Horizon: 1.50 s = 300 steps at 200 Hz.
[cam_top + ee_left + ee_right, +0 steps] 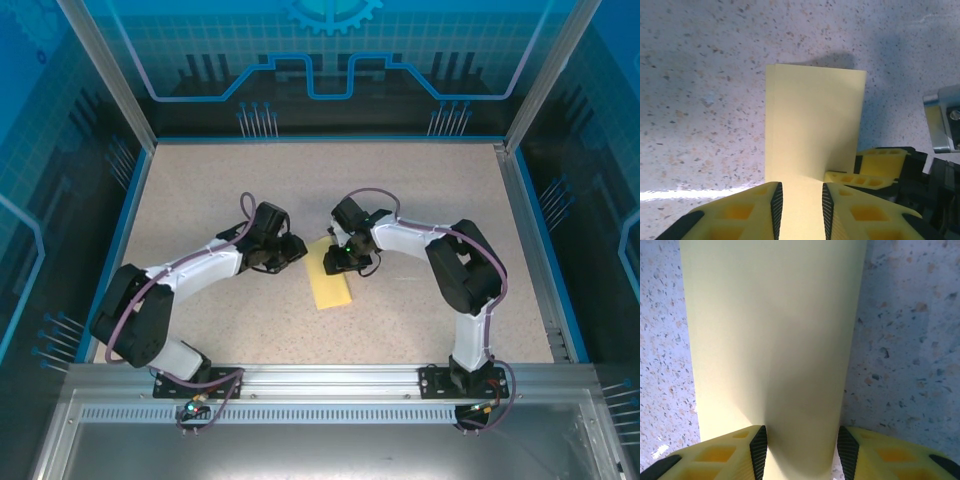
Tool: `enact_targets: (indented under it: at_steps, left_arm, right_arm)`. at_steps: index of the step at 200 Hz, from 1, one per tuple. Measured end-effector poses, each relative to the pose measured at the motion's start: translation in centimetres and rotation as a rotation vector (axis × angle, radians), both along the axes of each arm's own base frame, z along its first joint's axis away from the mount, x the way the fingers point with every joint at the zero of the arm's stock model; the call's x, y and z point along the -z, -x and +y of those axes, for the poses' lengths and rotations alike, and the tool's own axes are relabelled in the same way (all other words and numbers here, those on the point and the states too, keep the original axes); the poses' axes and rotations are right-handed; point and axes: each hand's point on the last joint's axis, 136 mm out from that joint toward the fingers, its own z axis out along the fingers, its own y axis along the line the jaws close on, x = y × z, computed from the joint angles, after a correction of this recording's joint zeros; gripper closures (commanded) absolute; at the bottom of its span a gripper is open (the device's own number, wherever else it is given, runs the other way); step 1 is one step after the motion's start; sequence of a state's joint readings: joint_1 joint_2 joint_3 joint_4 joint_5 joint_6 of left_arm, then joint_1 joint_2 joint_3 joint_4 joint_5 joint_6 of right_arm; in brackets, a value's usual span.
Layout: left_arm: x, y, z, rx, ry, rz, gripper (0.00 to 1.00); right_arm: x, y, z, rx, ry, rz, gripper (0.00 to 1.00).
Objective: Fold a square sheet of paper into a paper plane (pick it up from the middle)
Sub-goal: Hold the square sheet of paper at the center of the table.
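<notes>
Fold status: early, one fold in, no plane yet.
Square sheet of paper (330, 284) lies mid-counter (220, 190) as a narrow doubled rectangle between both arms; I see no nose corners and no wings, so I judge most creases are left to do. Left pincer (800, 202) part open, pads hovering above the counter by the paper's left edge, nothing clamped. Right pincer (802, 447) about half open, pads down on the sheet across its width; I can't tell if it's pinching or just pressing. Readable text: none on paper, arms or backdrop, only a gear graphic (333, 12) on the rear panel.
</notes>
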<state>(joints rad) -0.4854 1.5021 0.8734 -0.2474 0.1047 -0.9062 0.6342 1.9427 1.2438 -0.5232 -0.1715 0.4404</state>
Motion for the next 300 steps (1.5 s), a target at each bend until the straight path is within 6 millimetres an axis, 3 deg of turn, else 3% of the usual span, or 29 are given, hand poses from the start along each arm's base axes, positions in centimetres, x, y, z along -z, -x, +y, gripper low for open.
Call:
enact_targets:
  at_steps: [60, 248, 300]
  left_arm:
    - [1.5, 1.1, 1.3, -0.022, -0.016, 0.031, 0.72]
    - [4.3, 1.5, -0.6, 0.035, 0.058, 0.108, 0.77]
    - [4.3, 1.4, -1.2, 0.05, 0.084, 0.108, 0.78]
  right_arm:
    - [0.2, -0.1, 0.0, -0.018, 0.011, 0.002, 0.54]
    - [0.5, 0.0, 0.2, -0.031, 0.051, 0.023, 0.49]
    - [0.5, 0.0, 0.2, -0.03, 0.06, 0.036, 0.49]
